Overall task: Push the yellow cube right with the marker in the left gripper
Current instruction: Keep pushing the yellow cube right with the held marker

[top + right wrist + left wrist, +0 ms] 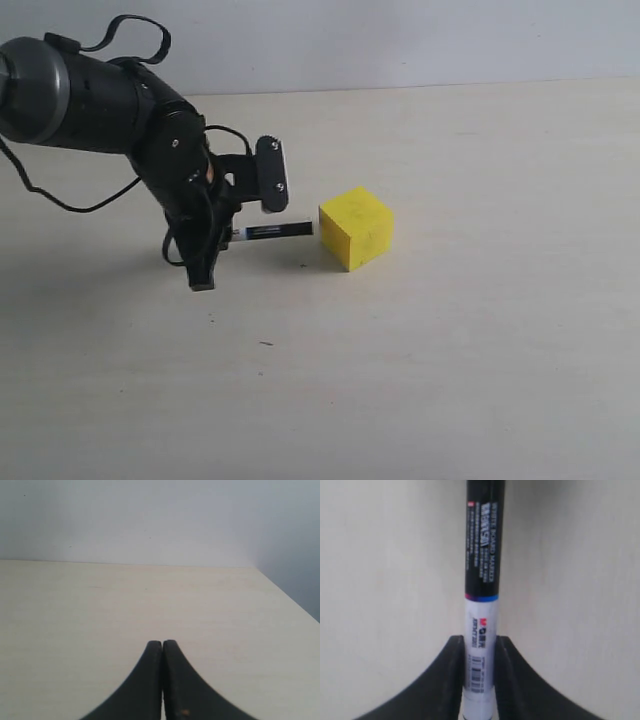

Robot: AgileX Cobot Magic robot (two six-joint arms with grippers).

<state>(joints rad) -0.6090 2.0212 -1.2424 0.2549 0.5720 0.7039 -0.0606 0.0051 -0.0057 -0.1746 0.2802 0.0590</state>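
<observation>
The yellow cube rests on the pale table right of centre in the exterior view. My left gripper is shut on the marker, which lies level and points right. Its black tip ends just short of the cube's left face; contact cannot be told. In the left wrist view the marker runs up between the two black fingers, white barrel clamped, black part beyond; the cube is out of that view. My right gripper is shut on nothing and does not show in the exterior view.
The pale wooden table stretches to the right of and in front of the cube. A grey wall rises behind the table's far edge. The right wrist view shows the table's corner edge at its right side.
</observation>
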